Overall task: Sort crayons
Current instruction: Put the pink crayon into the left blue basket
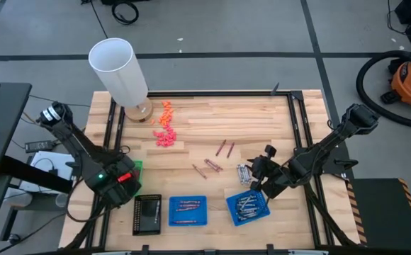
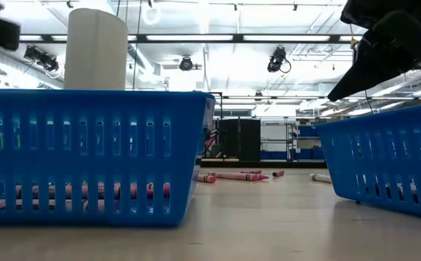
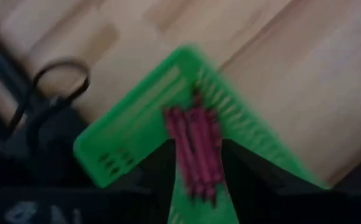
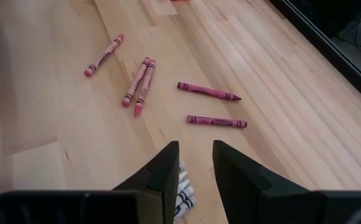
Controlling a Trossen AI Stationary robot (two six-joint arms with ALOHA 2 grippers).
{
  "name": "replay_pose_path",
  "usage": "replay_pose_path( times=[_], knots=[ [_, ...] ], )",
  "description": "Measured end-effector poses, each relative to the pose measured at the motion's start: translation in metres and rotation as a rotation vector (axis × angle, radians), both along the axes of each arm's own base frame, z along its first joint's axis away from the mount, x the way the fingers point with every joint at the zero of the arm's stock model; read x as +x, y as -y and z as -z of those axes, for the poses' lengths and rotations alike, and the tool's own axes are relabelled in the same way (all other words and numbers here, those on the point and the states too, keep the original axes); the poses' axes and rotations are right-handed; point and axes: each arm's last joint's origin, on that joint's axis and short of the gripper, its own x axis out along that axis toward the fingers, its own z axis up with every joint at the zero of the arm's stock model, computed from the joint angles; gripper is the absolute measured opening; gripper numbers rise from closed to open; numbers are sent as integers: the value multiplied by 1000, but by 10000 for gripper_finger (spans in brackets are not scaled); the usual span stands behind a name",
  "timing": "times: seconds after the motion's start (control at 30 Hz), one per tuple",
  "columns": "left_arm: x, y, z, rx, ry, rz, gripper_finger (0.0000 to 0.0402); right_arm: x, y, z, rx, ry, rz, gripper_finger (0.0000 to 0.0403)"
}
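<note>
- Crayons point(image 4: 211, 93) lie loose on the wooden table point(image 1: 212, 120): two maroon-magenta ones side by side and three brownish-red ones a little farther out, all apart from the trays.
- Silvery grey crayons point(image 1: 243, 172) sit in a small heap on the table just beside the right gripper point(image 1: 259, 183); more grey ones fill the tilted blue tray point(image 1: 248, 207) next to it.
- Right gripper point(image 4: 196, 163) hovers above that heap, its two dark fingers parted by a narrow gap with nothing between them.
- Left gripper point(image 3: 196, 163) hangs over the green tray point(image 3: 143, 118) at the table's left edge; maroon crayons point(image 3: 193, 152) lie bunched in the tray between the fingers, and I cannot tell whether the fingers grip any of them.
- Middle blue tray point(image 1: 188, 210) holds brownish-red crayons in rows; a black tray point(image 1: 147, 214) stands just left of it.
- White cylinder point(image 1: 119, 72) stands at the far left of the table, with orange and pink bits point(image 1: 165, 127) scattered beside it.
</note>
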Motion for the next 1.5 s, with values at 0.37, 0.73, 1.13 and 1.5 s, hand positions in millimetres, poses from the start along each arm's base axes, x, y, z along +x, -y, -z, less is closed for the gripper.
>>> replay_pose_path(
  times=[0.37, 0.73, 1.13, 1.5],
  knots=[
    [64, -15, -4, 142, 96, 244, 143, 2, 0, -1, 2, 20, -2, 108],
    [153, -41, 11, 193, 261, 662, 143, 5, -3, -3, 11, 41, -23, 108],
    [208, -71, 54, 111, 396, 808, 142, 6, -3, -3, -8, 76, -17, 108],
    [222, -83, 81, 75, 412, 907, 142, 6, -3, 16, -46, 190, -112, 108]
  ],
)
